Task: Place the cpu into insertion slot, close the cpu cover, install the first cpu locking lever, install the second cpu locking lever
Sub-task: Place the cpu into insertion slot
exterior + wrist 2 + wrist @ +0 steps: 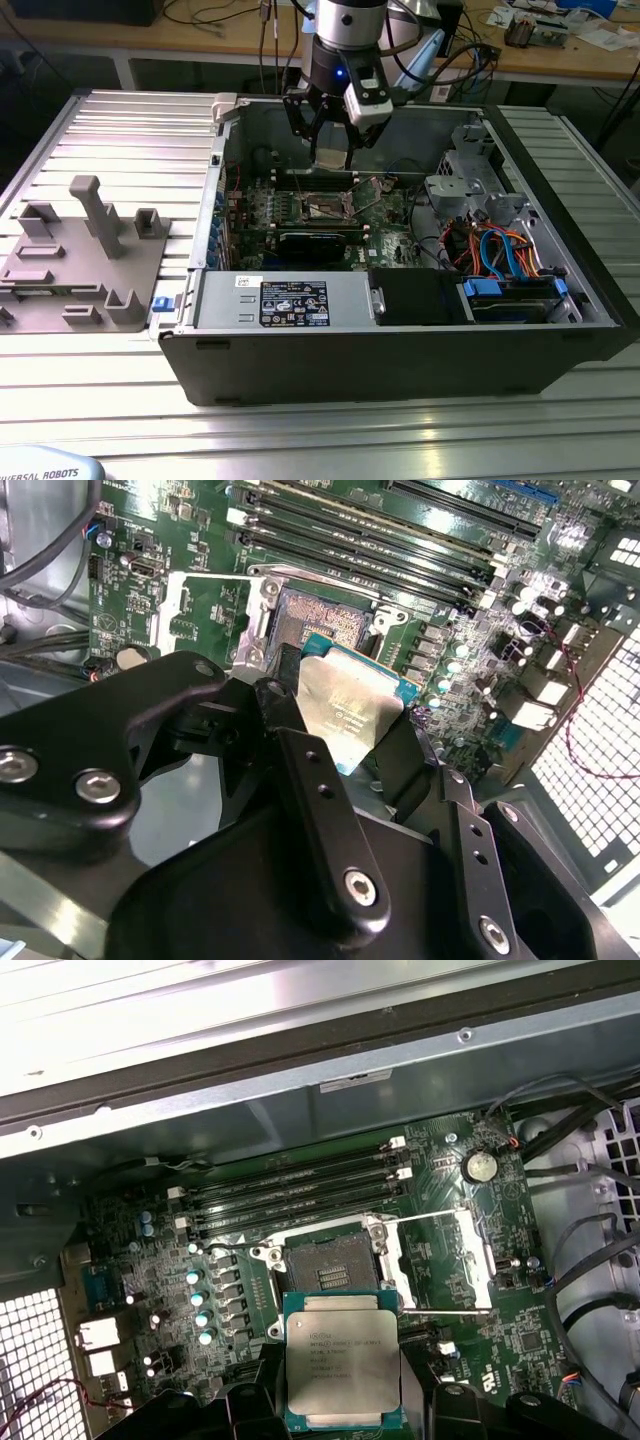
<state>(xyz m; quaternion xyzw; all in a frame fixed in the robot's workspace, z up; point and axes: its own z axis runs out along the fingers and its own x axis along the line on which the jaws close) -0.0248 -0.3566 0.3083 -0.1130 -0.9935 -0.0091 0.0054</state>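
Silver-grey cpu sits clamped between the fingers of the gripper, hanging near the insertion slot, at its twelve o'clock in the exterior view. The cpu cover lies swung open beside the slot.

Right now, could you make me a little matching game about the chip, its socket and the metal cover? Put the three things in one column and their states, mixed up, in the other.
Things
1. the cpu
2. the insertion slot
3. the cpu cover

States
A. swung open, off to one side of the socket
B. empty, its dark recess bare
C. clamped in the gripper, off the green board

Pairs: 1-C, 2-B, 3-A
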